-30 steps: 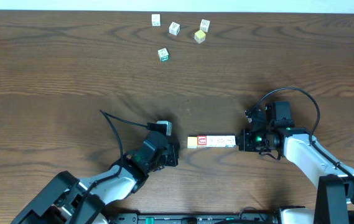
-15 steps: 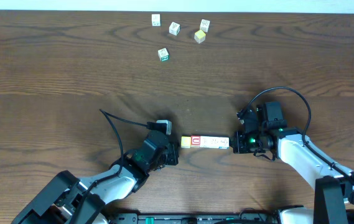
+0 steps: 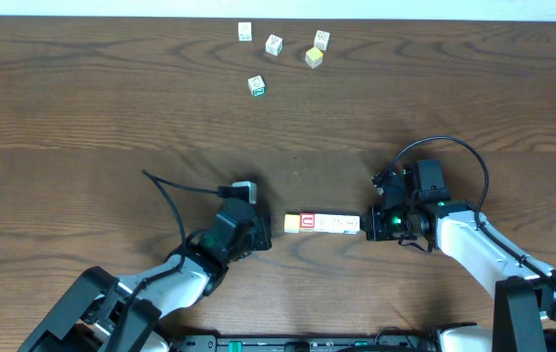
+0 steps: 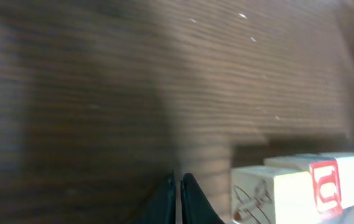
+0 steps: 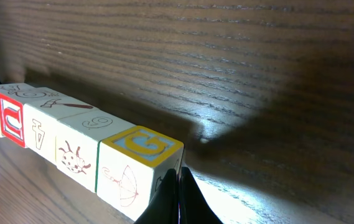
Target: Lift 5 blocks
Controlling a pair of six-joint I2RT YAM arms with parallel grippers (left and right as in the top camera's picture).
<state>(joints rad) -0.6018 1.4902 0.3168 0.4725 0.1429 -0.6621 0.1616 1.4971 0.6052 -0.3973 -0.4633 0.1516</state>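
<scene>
Currently blocks [image 3: 322, 223] in row; left jaws clenched nearby, right jaws clenched at end.

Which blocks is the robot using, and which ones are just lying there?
For the job:
- row of five blocks, lined up end to end

Just lying about:
- green-edged block
- yellow block
- three white blocks near it, far from the row

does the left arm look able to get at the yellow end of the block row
Probably yes: the left hand, shut, sits just off that end of the row of blocks, nothing between them; the right hand is at the far end.
</scene>
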